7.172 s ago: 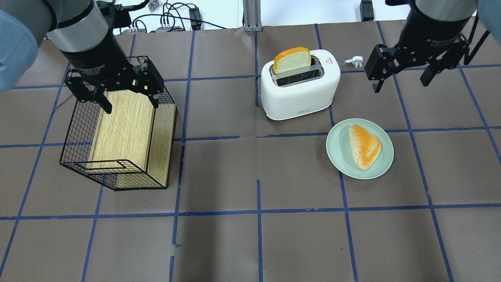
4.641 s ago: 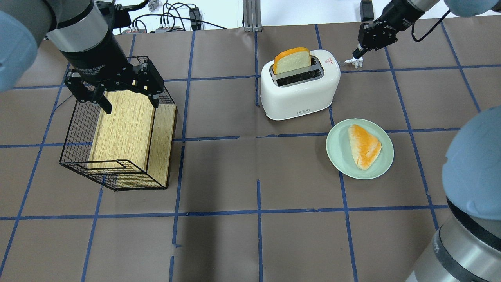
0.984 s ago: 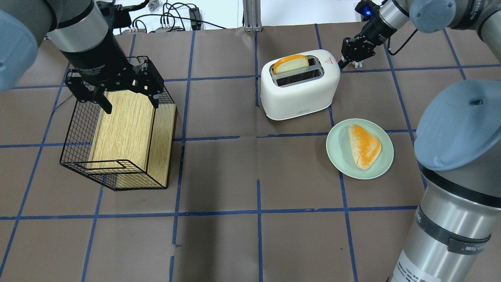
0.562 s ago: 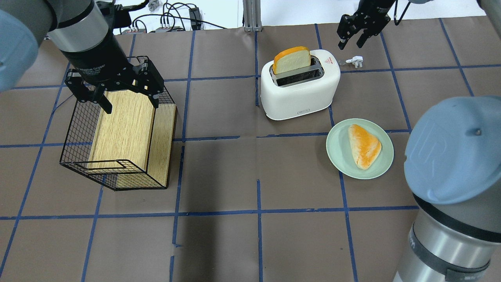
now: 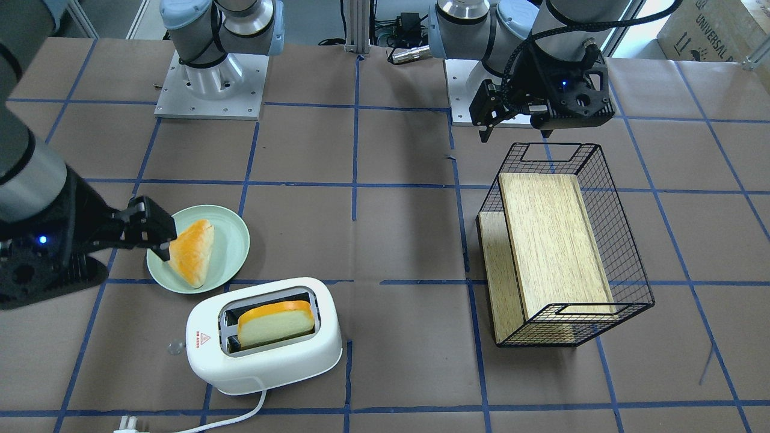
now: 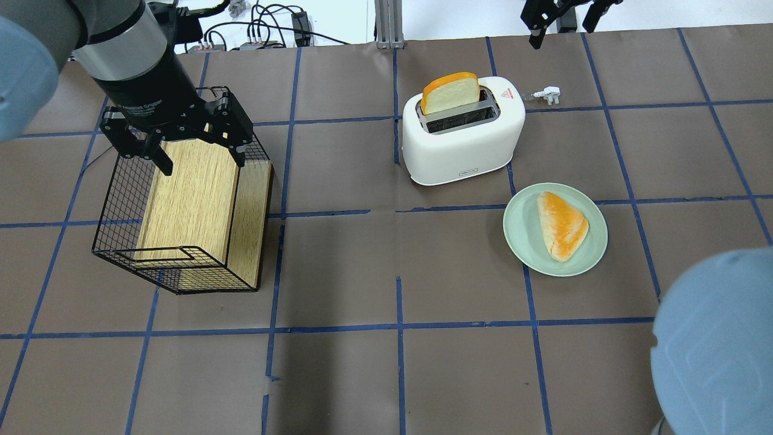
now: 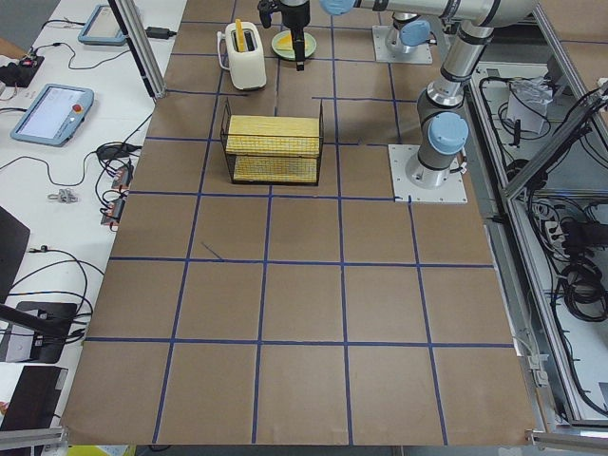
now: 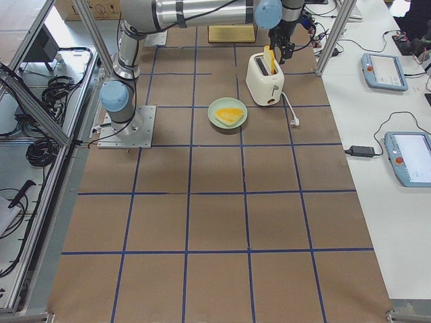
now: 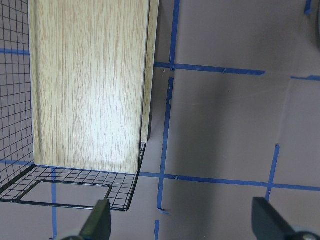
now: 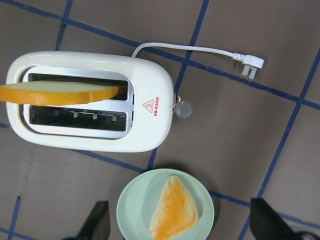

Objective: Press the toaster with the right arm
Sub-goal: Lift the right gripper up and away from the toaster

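**Toaster lever out of contact; right gripper standing high above the appliance**

Toaster (image 6: 462, 130) is sitting on the brown papered table (image 6: 386, 374), in the far half on the robot's right side, with a slice of bread (image 6: 450, 92) standing well proud of the rear slot. By that, the lever is judged to be in the raised position and the press not holding.

Right gripper (image 6: 563, 18) is hanging at the far table edge in the overhead view, fingers spread and pinching nothing. Its wrist camera is looking straight down on the toaster (image 10: 92, 102), which lies below and toward the upper left of that view, with the finger tips (image 10: 97, 220) showing wide apart at the bottom edge.

The toaster's long axis is running roughly left to right across the table. Its clear side knob (image 10: 183, 110) is sitting on the end face beside the red warning label (image 10: 149, 106), the end turned toward the robot's right. The next press is judged to call for a descent onto that end.

Right arm is plainly the nearer one. Left gripper (image 6: 179, 130) is hovering, fingers apart and empty, over the wire basket (image 6: 181, 193) holding wooden boards (image 6: 193, 193), well apart from the toaster.

A pale green plate (image 6: 519, 235) with a triangular bread piece (image 6: 563, 225) is lying just beside the toaster on the robot's side. The white plug (image 6: 548, 93) is resting on the table near the knob end and could foul a low approach.
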